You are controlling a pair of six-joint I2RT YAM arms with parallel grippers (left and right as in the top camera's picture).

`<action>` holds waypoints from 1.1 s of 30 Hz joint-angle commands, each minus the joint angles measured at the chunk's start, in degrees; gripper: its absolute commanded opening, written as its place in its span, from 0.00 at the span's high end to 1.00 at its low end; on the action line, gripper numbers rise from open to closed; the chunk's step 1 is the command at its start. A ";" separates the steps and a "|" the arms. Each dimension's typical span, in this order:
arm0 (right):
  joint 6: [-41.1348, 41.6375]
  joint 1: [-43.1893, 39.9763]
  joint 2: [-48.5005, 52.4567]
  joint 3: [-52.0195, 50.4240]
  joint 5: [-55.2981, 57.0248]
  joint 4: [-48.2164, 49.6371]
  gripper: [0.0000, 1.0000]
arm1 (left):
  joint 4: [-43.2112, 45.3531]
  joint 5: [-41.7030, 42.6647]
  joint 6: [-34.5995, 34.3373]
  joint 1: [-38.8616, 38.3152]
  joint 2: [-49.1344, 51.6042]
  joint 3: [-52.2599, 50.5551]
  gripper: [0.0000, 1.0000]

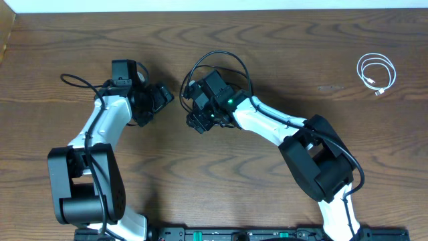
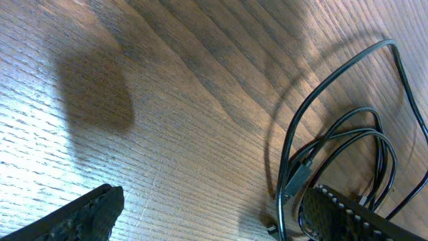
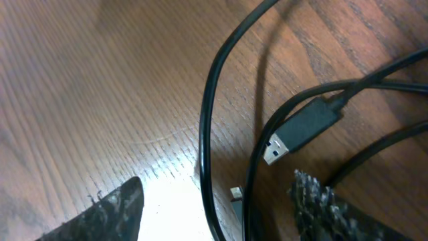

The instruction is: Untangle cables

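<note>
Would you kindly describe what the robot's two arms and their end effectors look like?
Both the left arm and the right arm have smooth white links between bulky black joint housings, with thin black wires alongside. A small green light glows near the right wrist. The left end effector and right end effector are black, with dark, rough-textured fingers.
</note>
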 commanded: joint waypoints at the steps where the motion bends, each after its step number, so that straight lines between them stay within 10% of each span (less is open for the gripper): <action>1: -0.28 0.24 0.31 0.42 1.90 -0.02 0.24 | -0.39 -0.81 0.79 0.09 -0.48 -0.22 0.09; 13: -0.28 0.24 1.25 0.42 1.90 0.24 0.01 | -0.37 -0.79 0.79 0.09 -0.48 -0.22 0.09; 33: -0.02 0.26 1.25 0.42 1.68 -0.59 0.01 | -0.37 -0.79 0.79 0.09 -0.48 -0.22 0.09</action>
